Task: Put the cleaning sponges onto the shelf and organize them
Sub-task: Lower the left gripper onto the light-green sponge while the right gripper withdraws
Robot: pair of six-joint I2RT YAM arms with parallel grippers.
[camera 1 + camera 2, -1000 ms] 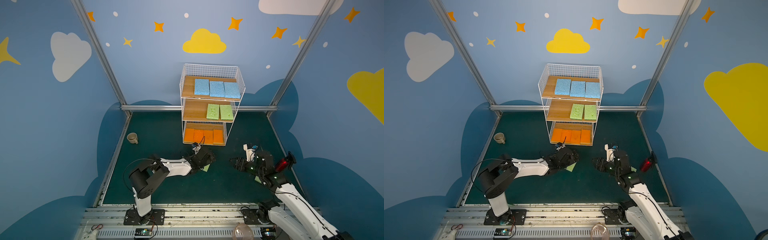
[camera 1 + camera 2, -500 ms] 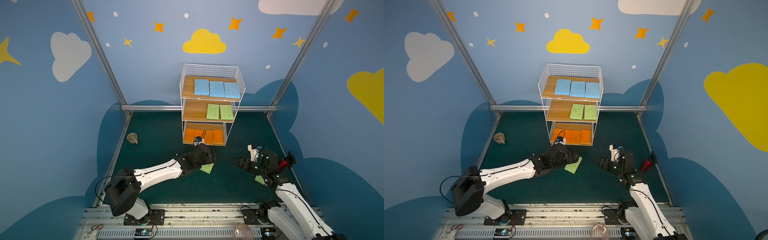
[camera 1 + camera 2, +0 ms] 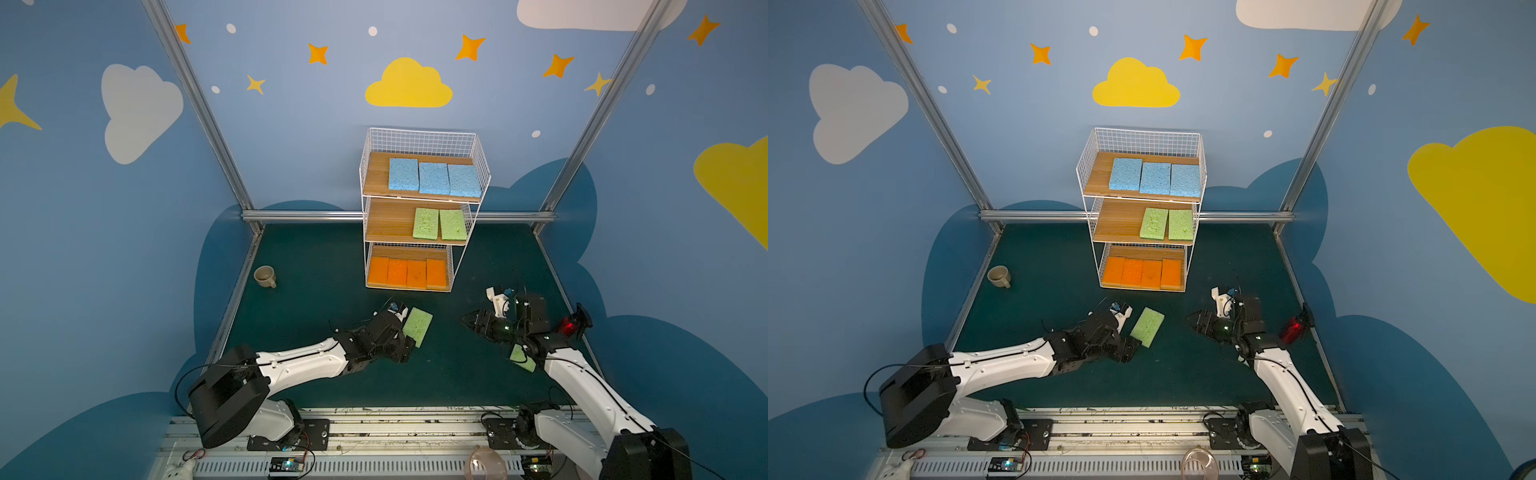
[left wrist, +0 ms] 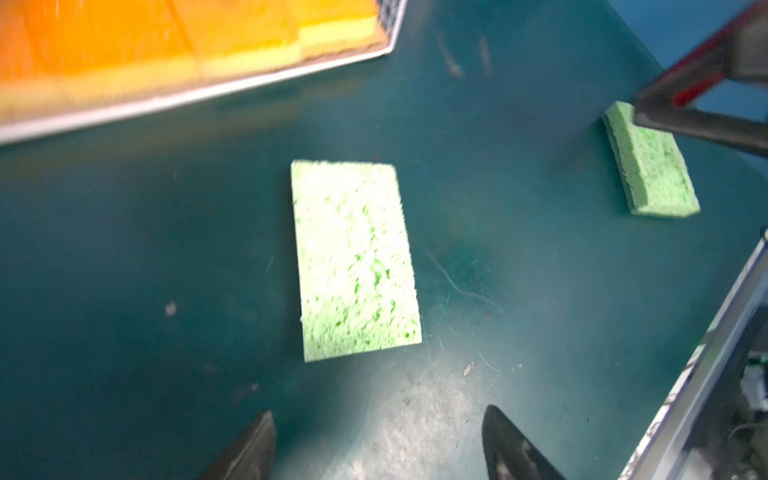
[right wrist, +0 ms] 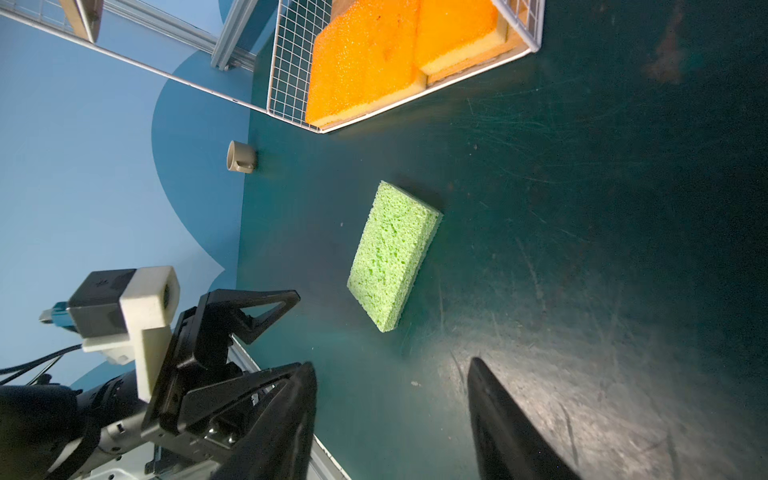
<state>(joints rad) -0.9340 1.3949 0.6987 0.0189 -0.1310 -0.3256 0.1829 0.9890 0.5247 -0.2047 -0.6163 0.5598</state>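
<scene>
The shelf [image 3: 419, 199] [image 3: 1142, 195] stands at the back with three blue sponges [image 3: 433, 178] on its top board. Two green ones [image 3: 438, 224] lie on the middle board and several orange ones [image 3: 407, 272] [image 5: 365, 58] on the bottom. A loose green sponge [image 3: 417, 326] [image 3: 1147, 326] [image 4: 353, 257] [image 5: 392, 257] lies flat on the floor before the shelf. My left gripper [image 3: 409, 345] [image 4: 379, 413] is open and empty just short of its near end. A second green sponge [image 3: 523, 359] [image 4: 648, 174] lies partly under my right arm. My right gripper [image 3: 467, 321] [image 5: 392, 363] hangs open and empty to the right of the loose sponge.
A beige mug [image 3: 264, 276] [image 5: 240, 157] sits by the left wall. Metal frame rails [image 3: 299, 216] border the dark green floor at the back and sides. The two grippers face each other across the loose sponge.
My left arm has stretched out low across the floor, and the green sponge it covered now lies fully in sight. My right gripper has stayed in nearly the same place.
</scene>
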